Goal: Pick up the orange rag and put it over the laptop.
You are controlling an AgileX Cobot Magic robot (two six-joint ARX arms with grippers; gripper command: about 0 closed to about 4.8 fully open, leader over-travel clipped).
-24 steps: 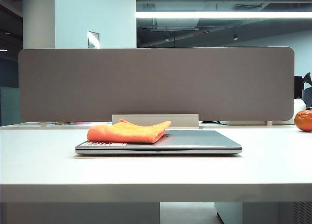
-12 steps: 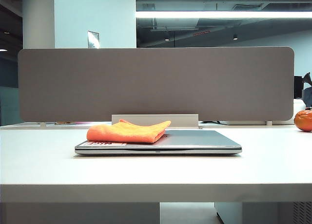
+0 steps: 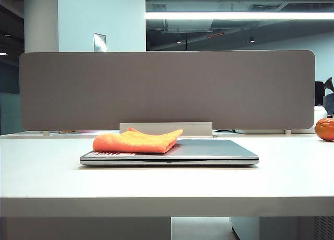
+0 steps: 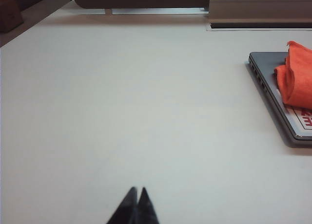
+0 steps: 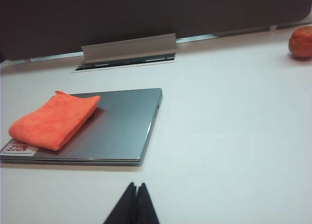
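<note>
Orange rag (image 3: 136, 141) lies folded on laptop (image 3: 209, 152) lid, over sticker-side half, leaving rest of lid bare; closed lid gives flat support, so cloth sits stable. Task judged done. Left gripper (image 4: 137, 204) clenched, empty, low over bare worktop (image 3: 167, 185), well apart from laptop. Right gripper (image 5: 136, 200) clenched, empty, held high, well back from laptop. Orange ball (image 3: 324, 129) far from laptop, by divider panel (image 3: 167, 88).

Folded orange rag (image 3: 136, 141) on closed silver laptop (image 3: 209, 152), left part
</note>
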